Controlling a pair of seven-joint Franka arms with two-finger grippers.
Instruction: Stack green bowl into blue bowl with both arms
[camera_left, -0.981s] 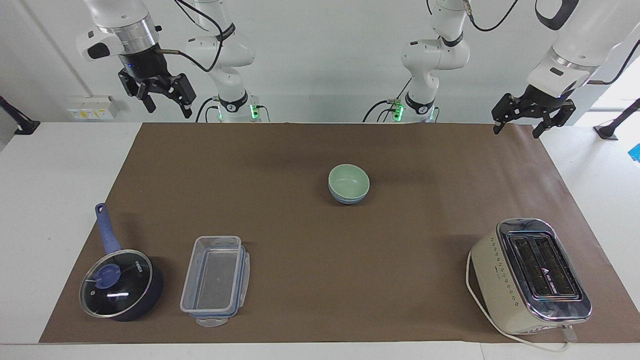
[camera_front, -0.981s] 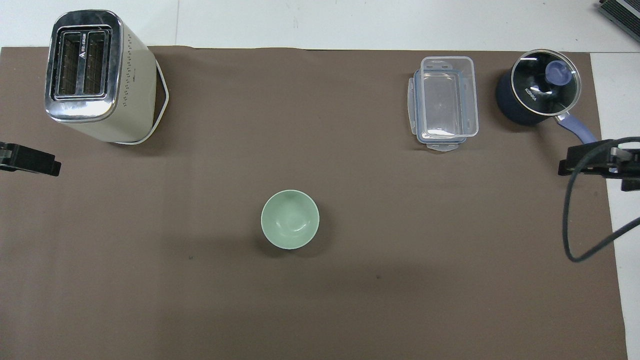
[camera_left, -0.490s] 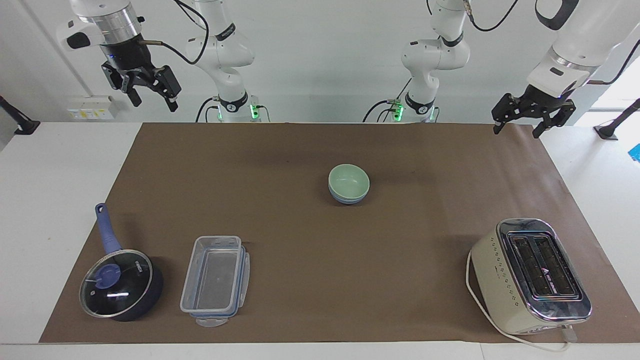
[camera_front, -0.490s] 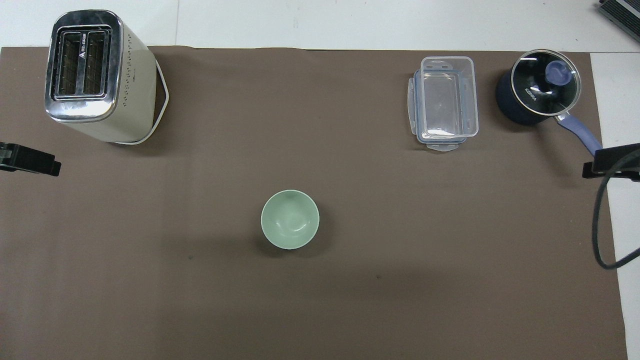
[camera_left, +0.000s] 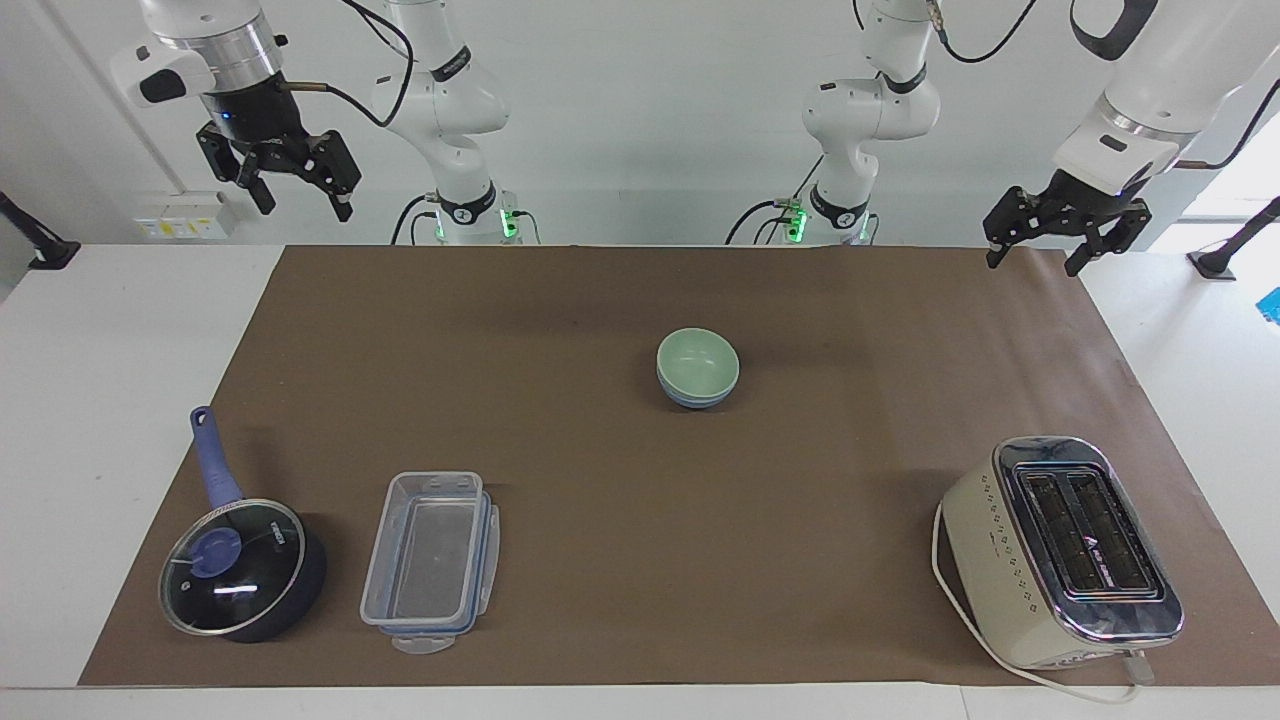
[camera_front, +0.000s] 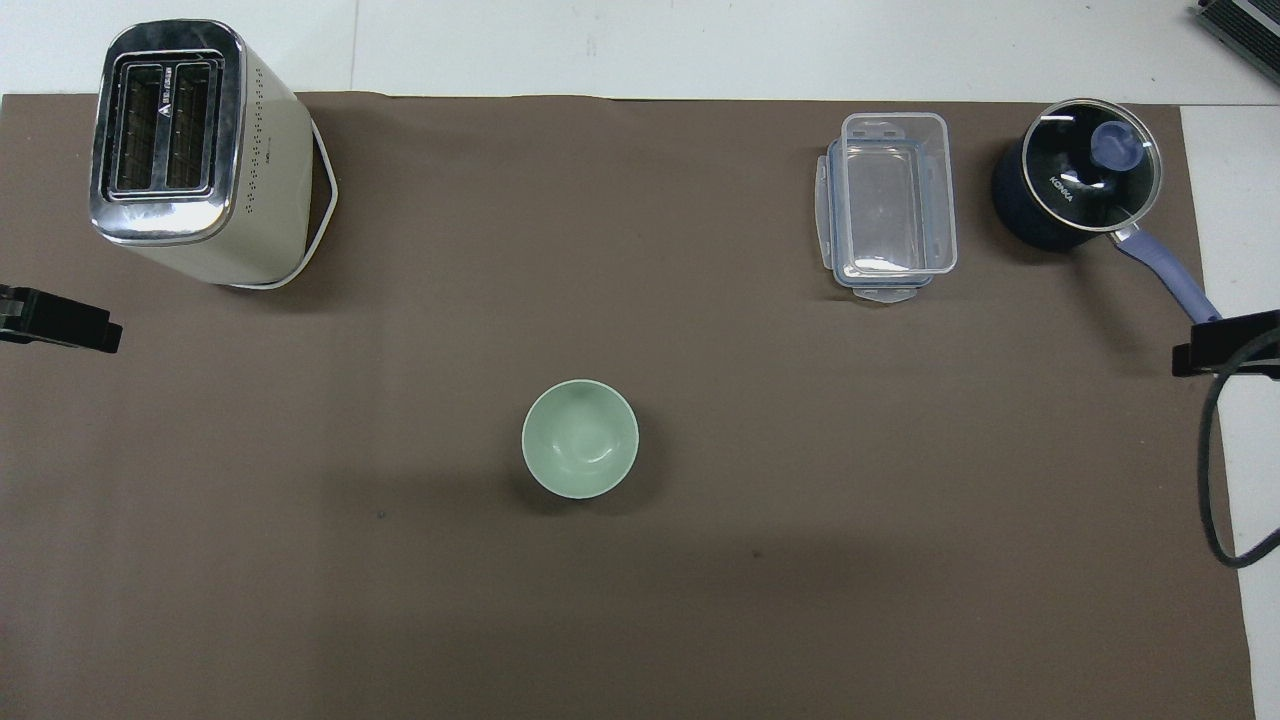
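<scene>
The green bowl (camera_left: 698, 359) sits nested inside the blue bowl (camera_left: 697, 397), whose rim and lower wall show only in the facing view, the pair resting on the brown mat (camera_left: 640, 480) near its centre. In that view the left gripper (camera_left: 1037, 252) hangs empty with fingers spread at about 2 o'clock from the bowls, over the mat's corner, and the right gripper (camera_left: 300, 197) hangs empty with fingers spread at about 10 o'clock, raised above the table's edge. From the bowls the toaster (camera_left: 1060, 550) stands at about 4 o'clock, the clear container (camera_left: 430, 560) and saucepan (camera_left: 240, 565) at about 8 o'clock.
</scene>
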